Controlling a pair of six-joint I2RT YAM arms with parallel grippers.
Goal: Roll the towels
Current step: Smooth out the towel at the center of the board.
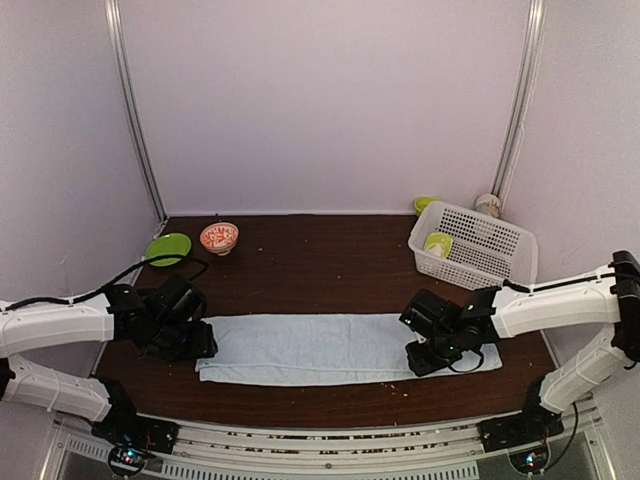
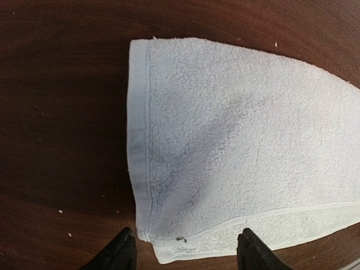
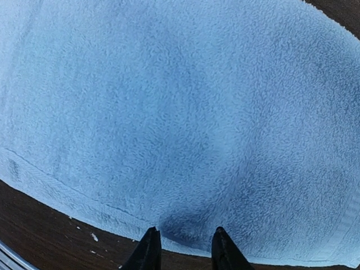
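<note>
Both my arms bent low, one over each end of the blue towel [image 1: 320, 345]
My left gripper [image 2: 185, 235] hangs wide apart over a left-end corner, empty; my right gripper [image 3: 183, 230] narrowly parted at the edge, gripping nothing; towel flat on table [image 1: 320, 260]

Left end effector [image 2: 188, 253] and right end effector [image 3: 185, 250] both low, pointing down.
Left fingers [image 2: 121, 253] spread wide; right fingers [image 3: 149, 250] apart with a narrower gap. Left arm [image 1: 55, 325] and right arm [image 1: 555, 300] reach inward from their own sides, wrists bent down.
</note>
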